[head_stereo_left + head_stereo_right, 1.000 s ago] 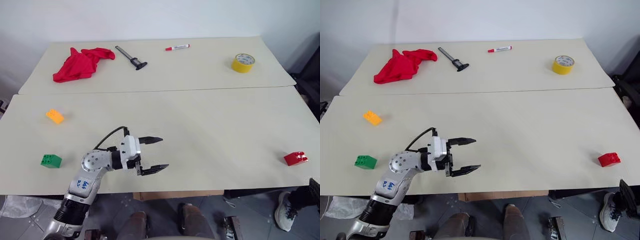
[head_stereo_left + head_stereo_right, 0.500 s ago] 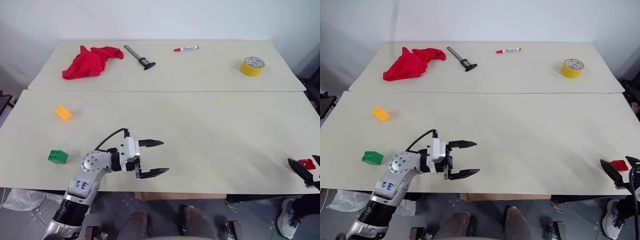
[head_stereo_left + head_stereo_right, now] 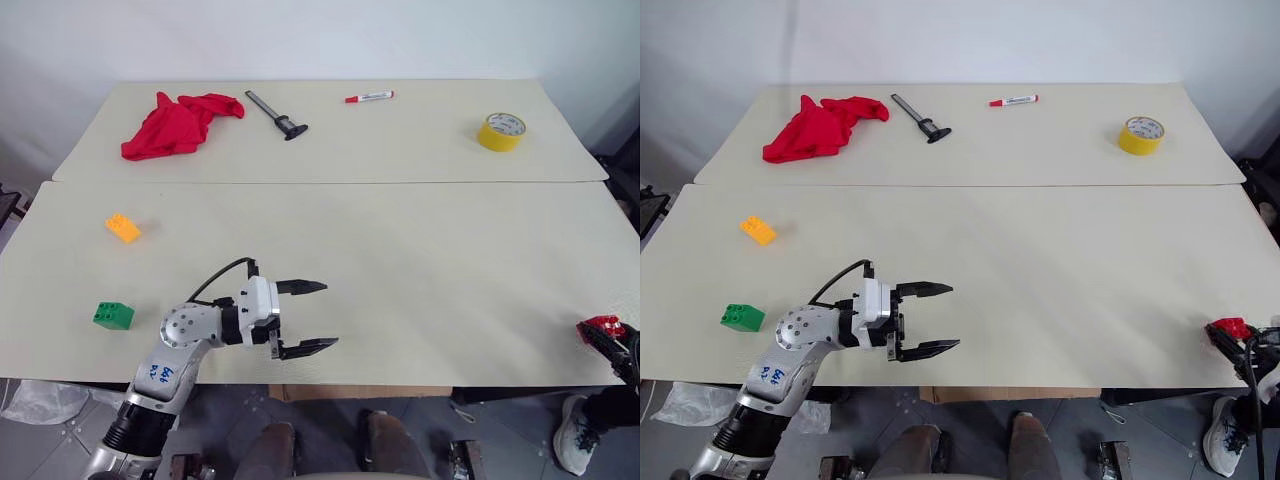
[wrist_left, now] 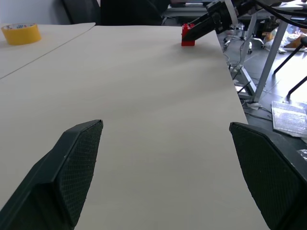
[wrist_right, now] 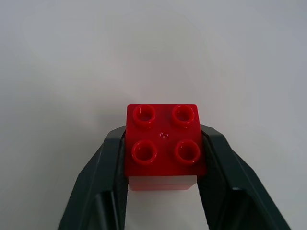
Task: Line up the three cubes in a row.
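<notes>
Here, two pale beige worktops [image 3: 420, 250] are set edge to edge before a white wall. The right pincer [image 5: 163, 158] is cut off at the near right corner, its arm hidden; its jaws are pressed against the sides of the red cube [image 5: 164, 143]. The left pincer [image 3: 303, 317] is held wide and empty over the near edge. The green cube [image 3: 114, 315] and orange-yellow cube [image 3: 122, 228] lie apart at the left. Handwriting on the left arm is seen but not legible.
</notes>
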